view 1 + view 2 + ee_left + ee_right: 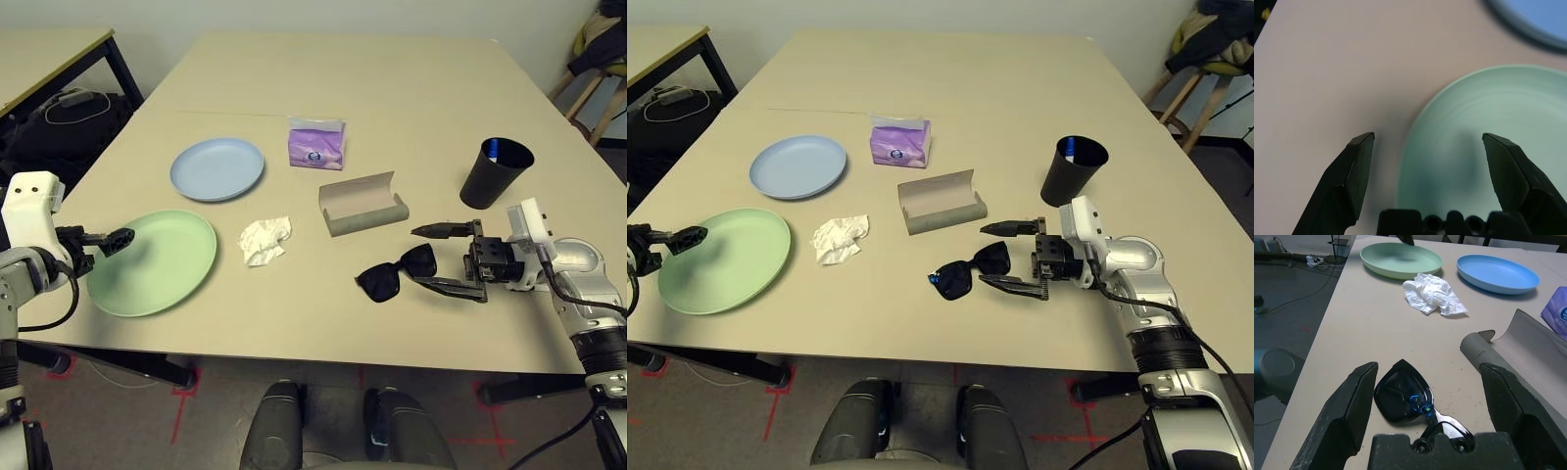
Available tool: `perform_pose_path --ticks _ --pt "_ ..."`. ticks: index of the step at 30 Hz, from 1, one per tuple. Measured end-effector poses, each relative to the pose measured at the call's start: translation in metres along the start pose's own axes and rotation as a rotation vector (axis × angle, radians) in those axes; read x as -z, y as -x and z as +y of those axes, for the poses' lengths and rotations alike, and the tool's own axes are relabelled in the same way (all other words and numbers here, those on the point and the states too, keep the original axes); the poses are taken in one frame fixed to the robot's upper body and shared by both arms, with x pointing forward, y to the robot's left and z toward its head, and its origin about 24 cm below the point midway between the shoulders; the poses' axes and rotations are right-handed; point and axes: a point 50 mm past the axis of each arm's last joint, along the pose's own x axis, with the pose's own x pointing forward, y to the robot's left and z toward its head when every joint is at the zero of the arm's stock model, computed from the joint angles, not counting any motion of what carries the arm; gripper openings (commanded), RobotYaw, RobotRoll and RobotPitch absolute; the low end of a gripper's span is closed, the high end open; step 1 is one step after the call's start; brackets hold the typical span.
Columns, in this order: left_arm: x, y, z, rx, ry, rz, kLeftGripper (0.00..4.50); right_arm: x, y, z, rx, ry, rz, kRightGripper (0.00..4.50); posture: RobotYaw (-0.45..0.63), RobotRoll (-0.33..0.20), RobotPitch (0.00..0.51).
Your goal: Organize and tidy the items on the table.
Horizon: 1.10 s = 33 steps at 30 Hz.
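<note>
My right gripper (446, 259) is wide open, empty, straddling the sunglasses (397, 273) that lie near the table's (392, 98) front edge, just before the open case (361, 204). Sunglasses look light, stiff, slick, scratchable; I'd pinch the bridge or a temple arm, not the lenses. Left gripper (108, 240) is wide open, empty, over the green plate's (162, 269) rim.
</note>
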Motion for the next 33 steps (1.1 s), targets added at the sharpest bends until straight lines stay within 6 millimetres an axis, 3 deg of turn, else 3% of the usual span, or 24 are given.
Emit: perform_pose_path --ticks 6,8,19,33 --pt "0.010 0.001 0.005 -0.007 0.054 0.094 4.50 -0.003 -0.002 0.000 0.005 0.004 -0.004 4.47 0.24 0.000 0.083" --pt "0.015 0.002 0.006 -0.012 0.062 0.121 4.10 -0.003 -0.002 -0.001 0.010 0.002 -0.007 4.50 0.24 0.000 0.082" --pt "0.015 0.005 0.007 -0.002 0.075 0.107 0.02 -0.003 -0.002 -0.001 0.013 0.004 -0.011 4.50 0.24 0.000 0.073" --pt "0.011 0.011 0.003 0.008 0.149 0.080 0.02 -0.003 -0.001 -0.001 0.017 0.015 -0.009 4.50 0.24 0.000 0.065"
